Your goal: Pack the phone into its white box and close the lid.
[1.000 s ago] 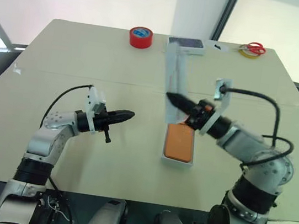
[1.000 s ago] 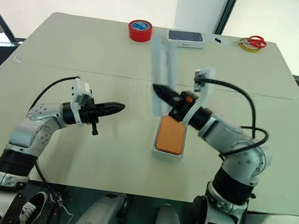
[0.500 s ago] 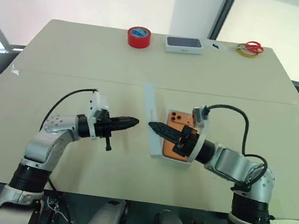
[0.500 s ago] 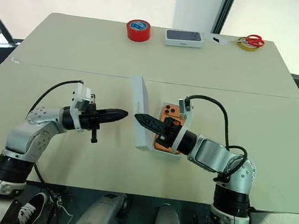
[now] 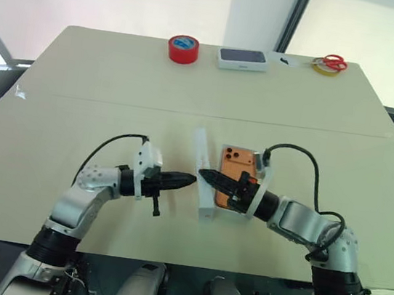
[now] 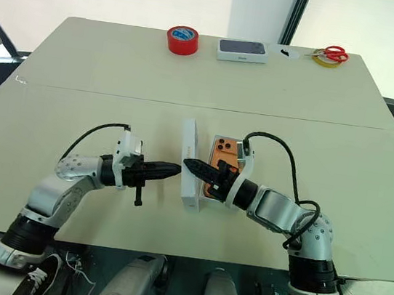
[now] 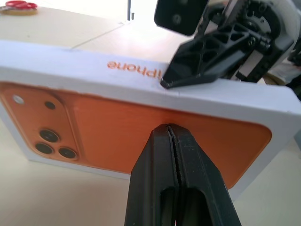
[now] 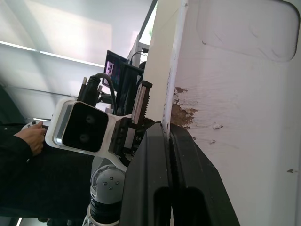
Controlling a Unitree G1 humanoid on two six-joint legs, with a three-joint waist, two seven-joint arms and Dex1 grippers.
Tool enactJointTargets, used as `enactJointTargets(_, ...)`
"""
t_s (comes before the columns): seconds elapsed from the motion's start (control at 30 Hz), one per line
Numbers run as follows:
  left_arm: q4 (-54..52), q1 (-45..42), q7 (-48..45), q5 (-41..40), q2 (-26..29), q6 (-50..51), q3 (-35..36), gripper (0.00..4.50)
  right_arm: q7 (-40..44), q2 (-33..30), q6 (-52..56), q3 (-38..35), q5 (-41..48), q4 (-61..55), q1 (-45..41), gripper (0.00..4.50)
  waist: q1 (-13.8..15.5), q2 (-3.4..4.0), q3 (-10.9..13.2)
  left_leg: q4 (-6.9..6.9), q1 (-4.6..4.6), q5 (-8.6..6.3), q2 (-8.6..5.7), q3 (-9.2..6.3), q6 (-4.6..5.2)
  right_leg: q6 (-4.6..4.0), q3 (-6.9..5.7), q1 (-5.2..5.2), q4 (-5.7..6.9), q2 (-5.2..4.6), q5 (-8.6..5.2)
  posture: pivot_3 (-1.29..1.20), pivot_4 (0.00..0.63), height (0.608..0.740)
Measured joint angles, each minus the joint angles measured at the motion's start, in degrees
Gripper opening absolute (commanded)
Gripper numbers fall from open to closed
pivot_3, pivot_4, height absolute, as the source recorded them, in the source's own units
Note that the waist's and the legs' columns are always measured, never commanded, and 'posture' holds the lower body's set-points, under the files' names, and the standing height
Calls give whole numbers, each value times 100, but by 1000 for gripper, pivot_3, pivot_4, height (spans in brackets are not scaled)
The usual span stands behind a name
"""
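Note:
The orange phone (image 5: 236,169) lies lens-side up in the white box (image 5: 241,148) near the table's middle. Just left of the box, the lid (image 5: 201,154) stands on its long edge. Its outer face carries an orange phone print (image 7: 141,132). My right gripper (image 5: 203,173) is shut on the lid's upper wall, and the lid's white inside with a torn patch (image 8: 188,113) shows in the right wrist view. From the left, my left gripper (image 5: 191,181) points level at the printed face with its tip right at it, shut and empty.
Along the far edge sit a red tape roll (image 5: 184,49), a small white box with a dark top (image 5: 243,59), and red-handled scissors on a yellow tape ring (image 5: 330,63). A person's hand (image 8: 29,135) shows past the table in the right wrist view.
My right gripper brought the lid down from above the box and rolled it, so it now stands on edge left of the box. My left gripper moved right, up to the lid.

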Motion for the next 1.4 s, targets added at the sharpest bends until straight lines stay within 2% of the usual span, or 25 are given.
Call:
enactJointTargets(0.07,127,-15,25,86,-91,-85,-64,0,17,-35,-61,2,-67,1,54,1445,4,0,0,0,-2,-1,0,0,-1,0,0,0,-1,0,0,0,150,740)
enactJointTargets(0.23,570,-217,39,234,-412,-228,-287,0,70,-295,-125,-11,-297,12,182,4091,25,-1,0,3,-6,0,-4,0,1,0,-1,-2,-3,-4,0,0,150,740)
enactJointTargets(0.27,624,-288,42,246,-488,-249,-321,0,115,-400,-126,-42,-382,11,184,4451,24,-2,0,4,-7,0,-4,0,1,0,-1,-1,-3,-4,0,0,150,740)
enactJointTargets(0.37,859,-534,71,353,-720,-378,-440,0,521,-846,-108,-223,-749,-6,264,4451,28,-2,0,6,-6,2,-3,0,5,2,-3,2,-4,-4,0,0,150,740)
enactJointTargets(0.53,1452,-945,209,569,-1223,-584,-583,0,1625,-2147,-84,-947,-1646,-43,572,4451,106,-3,2,16,-7,0,-4,2,14,11,-7,17,-16,-6,5,0,150,740)
enactJointTargets(0.63,1565,-1022,218,612,-1324,-633,-631,0,1995,-2305,-121,-1092,-2127,-42,659,4451,78,-5,1,15,-6,0,3,2,14,19,-8,39,-16,0,9,0,150,740)
enactJointTargets(0.73,1579,-1017,145,615,-1241,-649,-634,0,2414,-2415,-418,-1044,-2978,-194,727,4451,71,-4,1,16,-6,1,4,2,14,19,-10,35,-15,1,9,0,150,740)
enactJointTargets(0.8,1532,-989,69,611,-1011,-605,-620,0,2700,-2471,-790,-904,-3738,-455,775,3580,62,-4,1,17,-4,0,4,1,14,19,-10,24,-17,1,9,0,150,740)
enactJointTargets(0.97,1128,-842,-147,553,-372,-330,-451,0,3327,-2630,-1968,-78,-5845,-748,834,952,24,-4,1,16,-4,-1,2,1,12,19,-10,16,-17,0,9,0,150,740)
enactJointTargets(1.03,1101,-797,-167,556,-142,-236,-429,0,3523,-2648,-2374,133,-6495,-692,810,36,27,-3,1,17,-3,-2,1,1,10,19,-10,17,-17,-1,9,0,150,740)
enactJointTargets(1.2,1173,-732,-122,881,-13,-211,-599,0,3905,-2581,-2976,428,-7488,-577,698,36,48,-4,1,17,-3,-3,0,1,9,21,-10,17,-17,-2,10,0,150,740)
enactJointTargets(1.4,1539,-953,54,1223,-434,-206,-961,0,4446,-2446,-3186,538,-7858,-598,870,36,138,-4,1,19,-2,-4,0,1,7,22,-10,18,-16,-1,11,0,150,740)
